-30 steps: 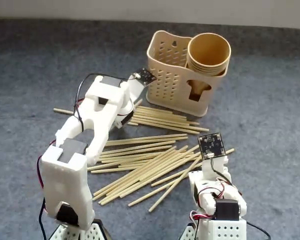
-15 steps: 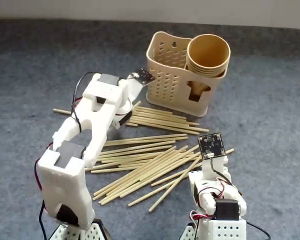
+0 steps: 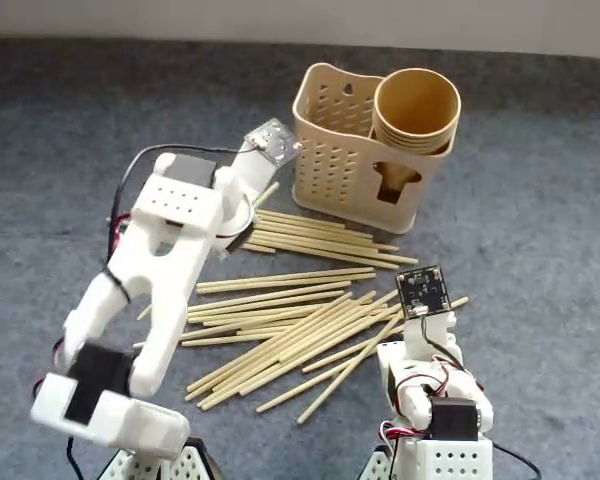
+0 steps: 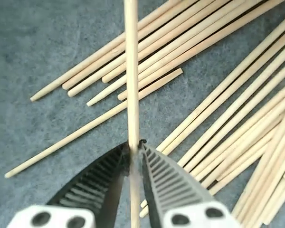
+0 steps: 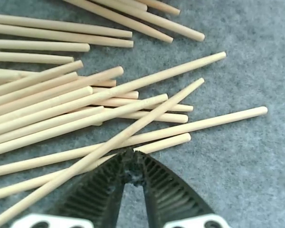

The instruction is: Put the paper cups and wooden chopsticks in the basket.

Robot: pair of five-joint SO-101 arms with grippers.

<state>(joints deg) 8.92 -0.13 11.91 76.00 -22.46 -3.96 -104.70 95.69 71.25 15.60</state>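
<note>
Left tool [image 4: 134, 148] clenched one wooden chopstick [image 4: 131, 66] above loose chopsticks [image 3: 300, 330] scattered on the grey surface [image 3: 70, 120]. Right tool [image 5: 133, 172] sat closed and empty beside them. Paper cups [image 3: 417, 105] stood stacked in the basket [image 3: 335, 160].

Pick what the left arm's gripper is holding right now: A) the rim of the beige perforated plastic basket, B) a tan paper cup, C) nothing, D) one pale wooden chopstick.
D: the left gripper has its black ridged fingers shut on one pale wooden chopstick.
</note>
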